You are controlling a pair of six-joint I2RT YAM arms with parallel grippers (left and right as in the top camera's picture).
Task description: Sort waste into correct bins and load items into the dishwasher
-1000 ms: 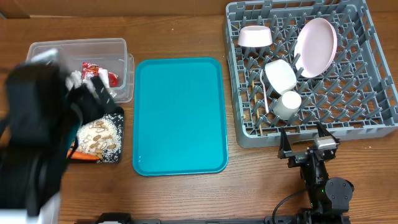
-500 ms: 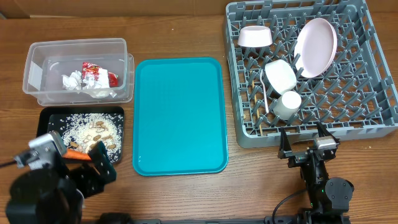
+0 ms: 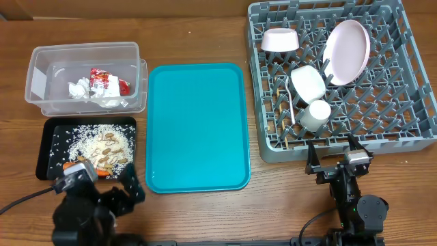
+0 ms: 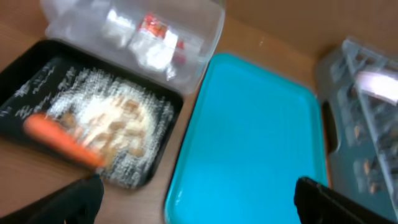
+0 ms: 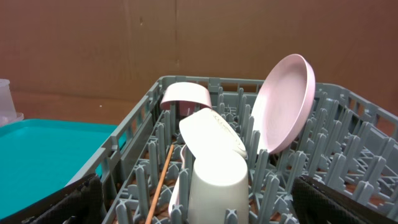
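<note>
The clear tub [image 3: 41,65] holds a crumpled napkin [image 3: 78,89] and a red wrapper [image 3: 106,82]. In front of it, the black tray [image 3: 51,137] carries rice scraps [image 3: 102,145] and an orange carrot [image 4: 62,140]. My left gripper [image 3: 99,186] hovers open and empty just in front of this tray. The grey dishwasher rack [image 3: 341,147] holds a plate [image 3: 347,42], two bowls [image 3: 280,39] [image 3: 308,83], a cup [image 3: 316,115], a fork [image 3: 292,96] and a chopstick [image 5: 160,180]. Facing the rack's front wall, my right gripper [image 3: 334,158] is open and empty.
A bare teal tray [image 3: 196,126] lies between the bins and the rack. Brown wooden table shows along the front edge around both arms.
My left arm has pulled back from over the clear tub and black tray toward the front table edge, uncovering both. The right arm has not moved.
</note>
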